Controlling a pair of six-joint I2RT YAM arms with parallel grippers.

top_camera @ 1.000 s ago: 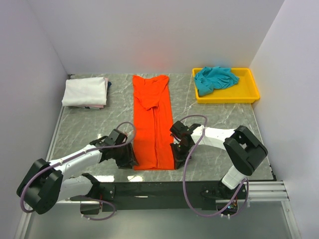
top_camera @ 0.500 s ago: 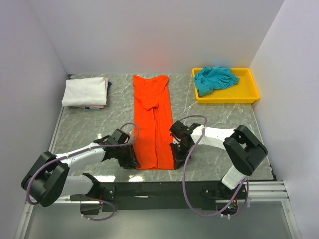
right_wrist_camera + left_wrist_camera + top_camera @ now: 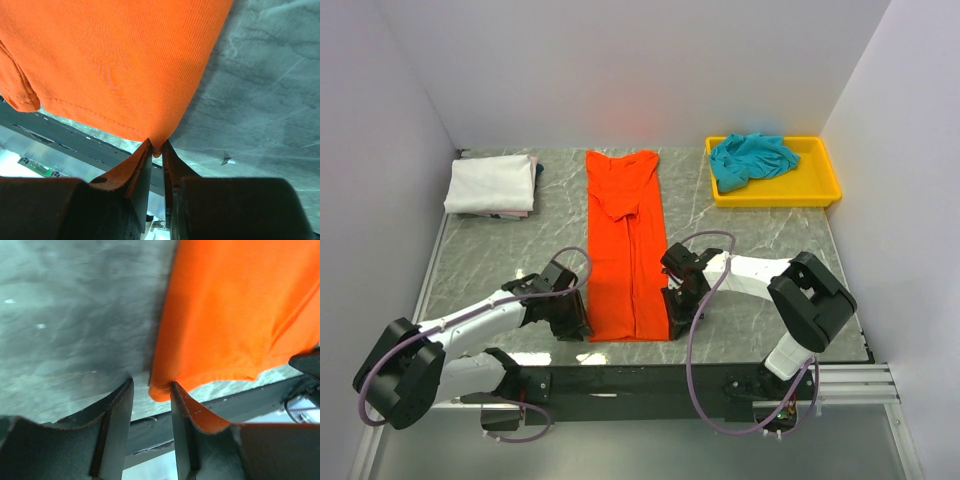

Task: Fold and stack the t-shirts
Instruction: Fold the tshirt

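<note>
Top view: shows the orange-red t-shirt [image 3: 628,250] spread flat as a long narrow strip down the middle of the bench [image 3: 500,250], collar end far, hem end near the arm bases. Places the white t-shirt [image 3: 492,182] folded on top of a small pile at the far left, and the teal t-shirt [image 3: 750,158] crumpled in the yellow tray [image 3: 825,182] at the far right. Puts the left arm [image 3: 485,312] low at the strip's near left corner and the right arm [image 3: 750,272] low at its near right corner. Left wrist view: catches the left jaws standing apart, with the shirt's hem corner in the gap, touching one of the fingers [image 3: 181,440] but not pinched. Right wrist view: finds the right jaws almost closed, pinching the other hem corner between the fingers [image 3: 137,172], with the rest of the cloth lying on the grey bench.
</note>
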